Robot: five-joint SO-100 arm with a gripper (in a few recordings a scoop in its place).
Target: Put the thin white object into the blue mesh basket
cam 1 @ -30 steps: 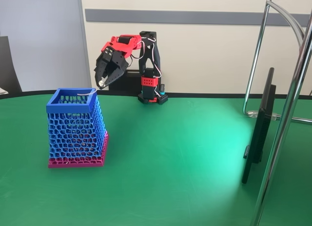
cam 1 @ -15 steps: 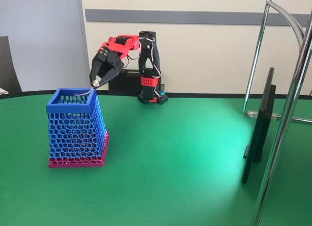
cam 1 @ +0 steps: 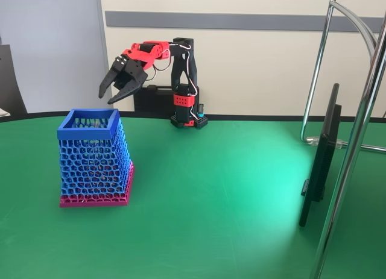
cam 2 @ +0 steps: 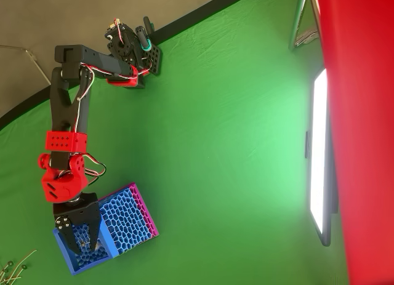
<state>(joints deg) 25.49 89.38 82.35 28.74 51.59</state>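
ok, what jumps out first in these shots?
The tall blue honeycomb-mesh basket with a pink base stands on the left of the green table in the fixed view. The red-and-black arm's claw hangs open just above its rim.

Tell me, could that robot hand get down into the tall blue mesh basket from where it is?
Probably yes: the open hand hangs just above the tall blue mesh basket, whose top is uncovered.

Blue mesh basket (cam 1: 93, 158) standing upright on the green bench (cam 1: 211, 194), honeycomb walls under a solid square blue rim, pink base, seen from above (cam 2: 117, 226) near the bench's edge, thin white object possibly inside, too faint to make out
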